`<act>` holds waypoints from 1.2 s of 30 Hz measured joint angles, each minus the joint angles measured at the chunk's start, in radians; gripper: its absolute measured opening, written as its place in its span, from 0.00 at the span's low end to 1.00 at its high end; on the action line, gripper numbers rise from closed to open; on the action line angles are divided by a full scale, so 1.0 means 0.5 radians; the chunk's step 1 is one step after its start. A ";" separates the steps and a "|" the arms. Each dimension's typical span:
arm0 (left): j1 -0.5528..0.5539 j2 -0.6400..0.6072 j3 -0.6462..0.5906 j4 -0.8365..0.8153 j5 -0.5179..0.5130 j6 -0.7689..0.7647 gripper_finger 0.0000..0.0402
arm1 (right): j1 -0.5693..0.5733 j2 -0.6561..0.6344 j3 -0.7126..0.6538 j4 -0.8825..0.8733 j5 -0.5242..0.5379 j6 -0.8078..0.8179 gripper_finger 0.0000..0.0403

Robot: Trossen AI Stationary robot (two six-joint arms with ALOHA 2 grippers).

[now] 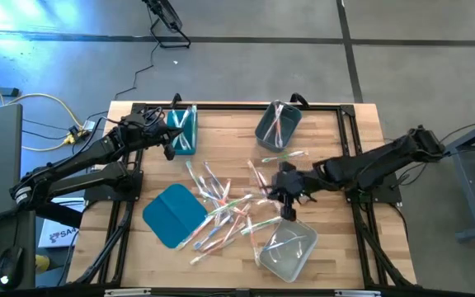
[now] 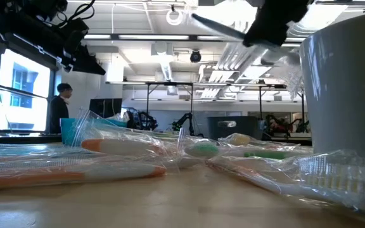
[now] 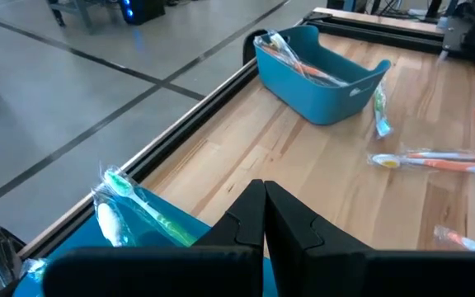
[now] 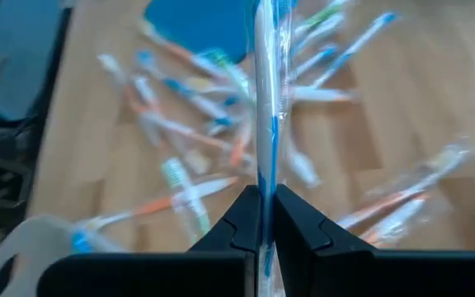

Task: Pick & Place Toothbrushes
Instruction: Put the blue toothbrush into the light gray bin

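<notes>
Above the middle of the bench (image 1: 336,247), we see the right tool (image 4: 262,198) pinched tight on a single wrapped toothbrush (image 4: 266,99), pale with a blue streak, which stands straight out from between the dark fingers (image 4: 295,227); in the high view that right tool (image 1: 287,198) hangs over the right edge of the scattered pile of toothbrushes (image 1: 221,206), just above the clear bin (image 1: 287,252) at the bench's near right; beneath the held brush we make out the blurred heap of green, orange and blue sticks on the wood, with the flat teal lid (image 1: 171,214) lying at the heap's left side.

The left tool (image 3: 264,214) waits with its fingers pressed together on nothing, above the teal bin (image 1: 184,129) at the far left of the bench, where a green-bristled brush (image 3: 134,206) in its wrapper shows at the rim; farther along the far edge we see a grey-blue bin (image 1: 277,125) holding several brushes, with one green-tipped brush (image 3: 379,115) lying on the wood just beside it and an orange one (image 3: 435,161) near that.

From bench height, wrapped brushes (image 2: 125,149) sprawl across the foreground; a person (image 2: 59,107) stands in the room beyond.
</notes>
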 joint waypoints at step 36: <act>0.000 0.000 0.001 -0.283 0.160 -0.279 0.00 | 0.611 0.477 -0.005 -0.153 -0.412 0.307 0.03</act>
